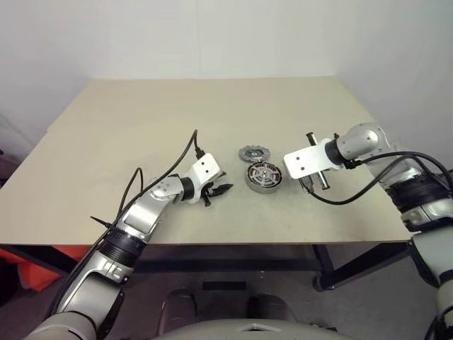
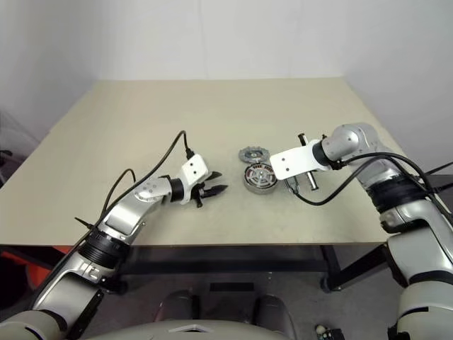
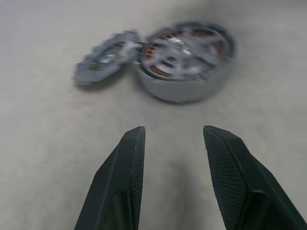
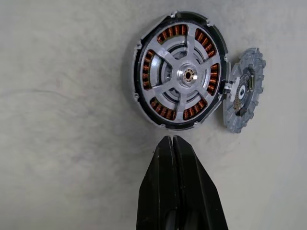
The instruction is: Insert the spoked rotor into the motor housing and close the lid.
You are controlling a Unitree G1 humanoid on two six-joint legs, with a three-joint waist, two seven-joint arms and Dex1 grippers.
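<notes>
On your beige desk [image 1: 141, 134] the motor housing [image 1: 263, 177] lies flat near the middle, toward the front edge, and the spoked rotor [image 4: 184, 74] already sits inside it: looking down from the right wrist you see silver spokes running from a small hub, with copper windings showing through the gaps between them and a dark rim around the whole. The lid [image 1: 254, 153] is not on; it lies flat on the desk just behind the housing, on its far side from you, its notched edge touching or nearly touching the housing's rim. Your left gripper [image 1: 221, 190] is low over the desk to the left of the housing, pointing toward it, clearly apart from it. Its jaws stand open with nothing between them, and past the two black fingertips [image 3: 132, 143] you see bare desk and then the housing and the lid. Your right gripper [image 2: 291, 185] hangs above the desk just to the right of the housing, angled downward, its white wrist plate overlapping the housing's right edge in the right eye view only. Its jaws are pressed together and hold nothing; from the right wrist the closed tips [image 4: 172, 143] sit close to the housing's rim without touching it. Black cables trail back from both wrists along the arms.
</notes>
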